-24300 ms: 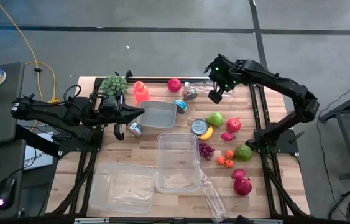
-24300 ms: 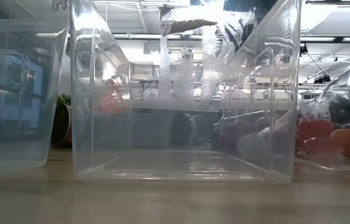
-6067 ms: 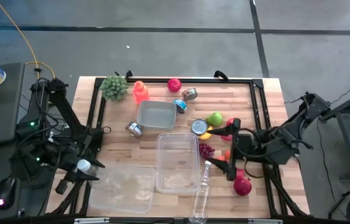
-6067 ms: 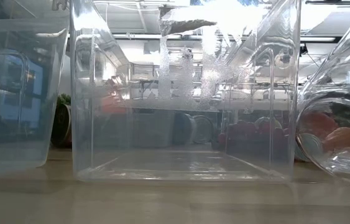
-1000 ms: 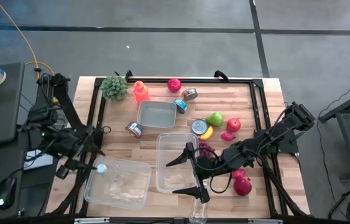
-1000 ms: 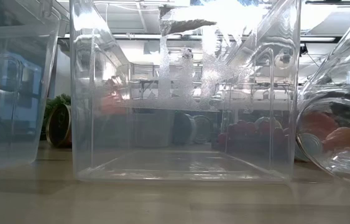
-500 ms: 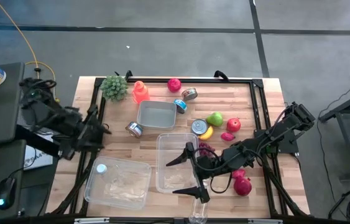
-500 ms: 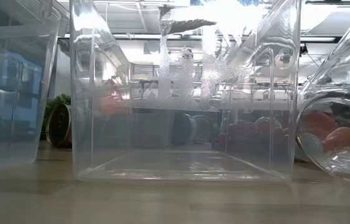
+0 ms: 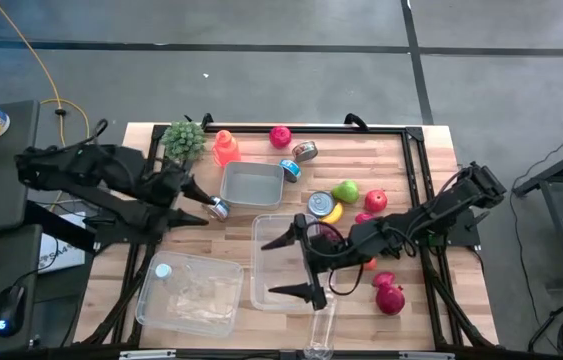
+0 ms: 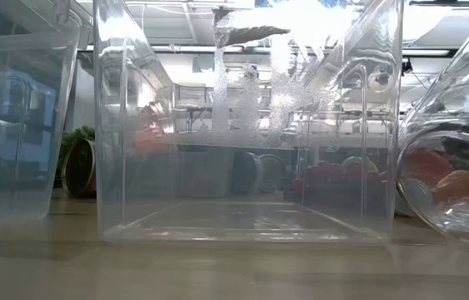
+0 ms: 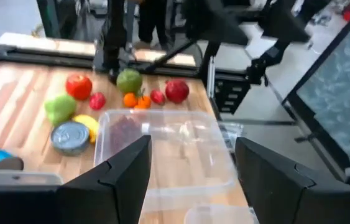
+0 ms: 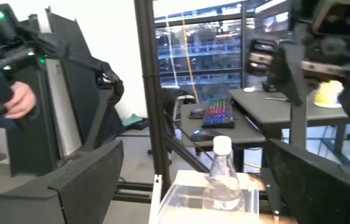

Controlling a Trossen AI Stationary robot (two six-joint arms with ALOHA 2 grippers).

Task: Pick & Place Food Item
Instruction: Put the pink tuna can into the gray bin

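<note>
Food lies on the wooden table right of centre: a green pear (image 9: 345, 190), a red apple (image 9: 375, 200), a banana (image 9: 332, 214), purple grapes (image 11: 125, 129), small oranges (image 11: 136, 99) and a pomegranate (image 9: 389, 298). Another red fruit (image 9: 280, 136) sits at the far edge. My left gripper (image 9: 199, 203) hangs open at the table's left, beside a can (image 9: 219, 208), with nothing between its fingers. My right gripper (image 9: 289, 266) stands wide open over the middle clear container (image 9: 284, 262), holding nothing. Neither gripper shows in the low view.
A second clear container (image 9: 189, 292) at the near left holds a white-capped bottle (image 9: 163, 270). Another clear bottle (image 9: 322, 322) lies at the near edge. A grey tray (image 9: 252, 184), cans (image 9: 320, 204), a green plant (image 9: 183, 138) and an orange cup (image 9: 225, 146) stand farther back. A person's hand (image 12: 14, 99) shows beyond the table.
My left gripper has swung from above the near-left container toward the table's far edge and the right, rising a little, and now points at the can and tray. My right gripper has drifted slightly toward the far edge over the middle container. The capped bottle stays in the left container.
</note>
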